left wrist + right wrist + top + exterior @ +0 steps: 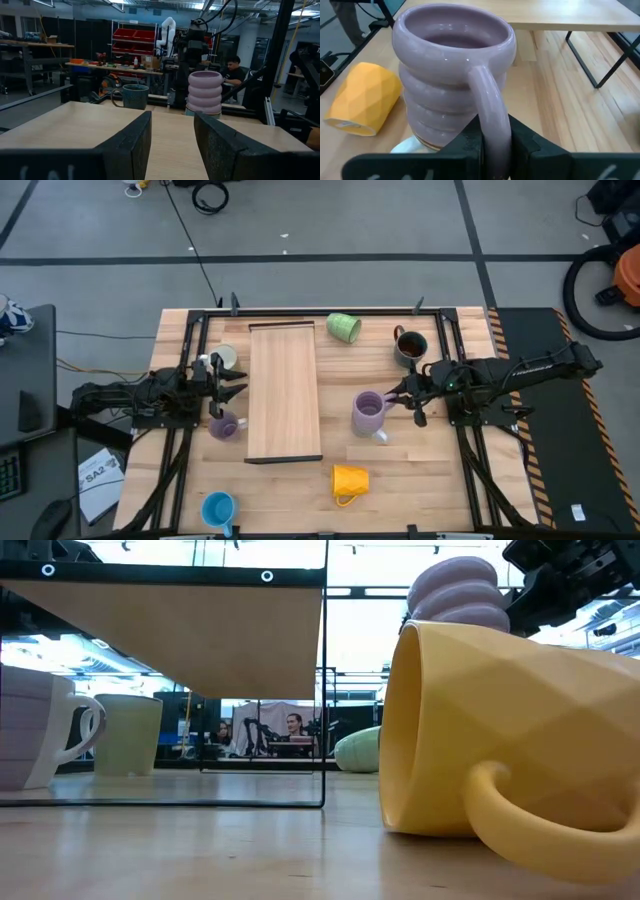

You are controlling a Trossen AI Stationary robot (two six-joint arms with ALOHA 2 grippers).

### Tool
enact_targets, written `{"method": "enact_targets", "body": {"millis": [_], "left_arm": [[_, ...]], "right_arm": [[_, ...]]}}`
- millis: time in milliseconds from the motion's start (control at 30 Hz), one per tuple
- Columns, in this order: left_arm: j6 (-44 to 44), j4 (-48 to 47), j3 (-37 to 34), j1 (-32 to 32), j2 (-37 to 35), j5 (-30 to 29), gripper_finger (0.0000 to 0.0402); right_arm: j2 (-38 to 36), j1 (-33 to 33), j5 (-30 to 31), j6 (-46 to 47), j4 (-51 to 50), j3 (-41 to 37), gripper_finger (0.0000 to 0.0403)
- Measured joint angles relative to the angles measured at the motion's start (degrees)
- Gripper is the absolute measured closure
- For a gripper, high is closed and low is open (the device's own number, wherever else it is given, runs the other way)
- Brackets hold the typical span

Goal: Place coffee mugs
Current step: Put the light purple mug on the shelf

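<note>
Your right gripper [492, 145] is pinching the smooth handle of the glossy, ribbed lavender mug [452, 75]; your left gripper [172, 145] is hovering, dark fingers parted, holding nothing.

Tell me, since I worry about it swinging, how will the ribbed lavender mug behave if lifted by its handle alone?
The ribbed lavender mug looks like glossy glazed ceramic, so its thin handle may slip or pivot between the right hand's fingers, which pinch only that loop. Held off-centre, the body would probably tilt. It appears to stand on a white mug, so lifting could nudge that one.
</note>
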Motion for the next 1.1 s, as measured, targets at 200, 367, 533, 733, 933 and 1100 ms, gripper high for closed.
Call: {"method": "enact_targets", "body": {"millis": [200, 367, 533, 733, 933, 1100], "left_arm": [[0.0, -0.01, -0.02, 0.01, 0.0, 0.01, 0.0246], [0.0, -0.02, -0.02, 0.0, 0.0, -0.02, 0.0246], [0.0, -0.01, -0.01, 0.02, 0.0, -0.01, 0.0246], [0.0, -0.02, -0.02, 0.02, 0.0, -0.02, 0.0246], [0.0, -0.02, -0.02, 0.01, 0.0, 0.0, 0.0246], [0.0, -0.02, -0.02, 0.0, 0.0, 0.01, 0.0246]], "right_arm": [[0.04, 0.0, 0.11, -0.33, 1.31, -0.04, 0.0339], [0.01, 0.0, 0.22, -0.31, 2.14, -0.04, 0.0346], [-0.84, 0.0, 0.31, -0.31, 2.55, -0.04, 0.0347], [-1.19, -0.02, 0.51, -0.69, 2.84, 3.06, 0.0349], [-1.07, -0.02, 0.97, -3.33, 2.81, 7.15, 0.0352], [-0.88, -0.04, 2.51, -3.47, 3.71, 10.17, 0.0352]]}}
